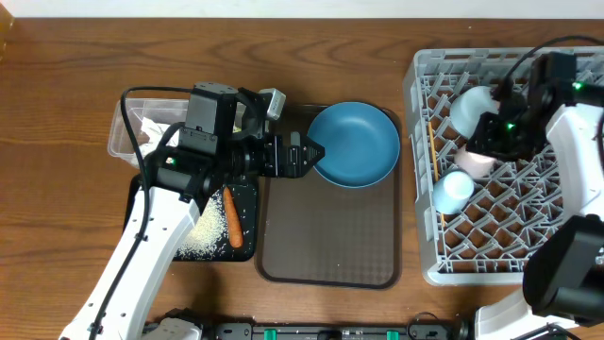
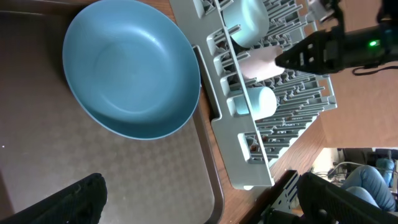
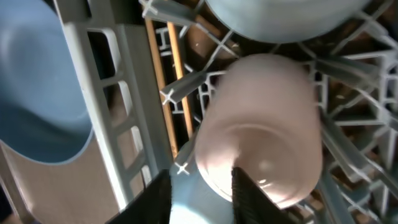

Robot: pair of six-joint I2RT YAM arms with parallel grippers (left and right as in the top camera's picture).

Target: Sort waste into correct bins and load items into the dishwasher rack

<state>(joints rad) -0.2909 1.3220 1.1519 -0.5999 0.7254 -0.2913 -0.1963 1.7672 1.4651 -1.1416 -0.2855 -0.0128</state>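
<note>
My right gripper (image 3: 202,196) hangs over the grey dishwasher rack (image 1: 420,170), jaws a narrow way apart. One finger crosses the rim of the pink cup (image 3: 267,124), which lies in the rack; the light blue cup (image 3: 199,205) shows in the gap. The whitish bowl (image 1: 472,106) sits behind them. The dark blue plate (image 1: 357,144) rests on the brown tray (image 1: 330,236). My left gripper (image 1: 304,156) is wide open at the plate's left rim, holding nothing. A carrot (image 1: 231,217) and rice (image 1: 203,236) lie in the black tray (image 1: 245,194). White napkins (image 1: 156,127) fill the clear tub (image 1: 121,142).
The left arm lies across the black tray and the clear tub, hiding parts of both. The rack stands close against the brown tray's right edge. Bare wooden tabletop (image 1: 57,113) runs along the back and the far left.
</note>
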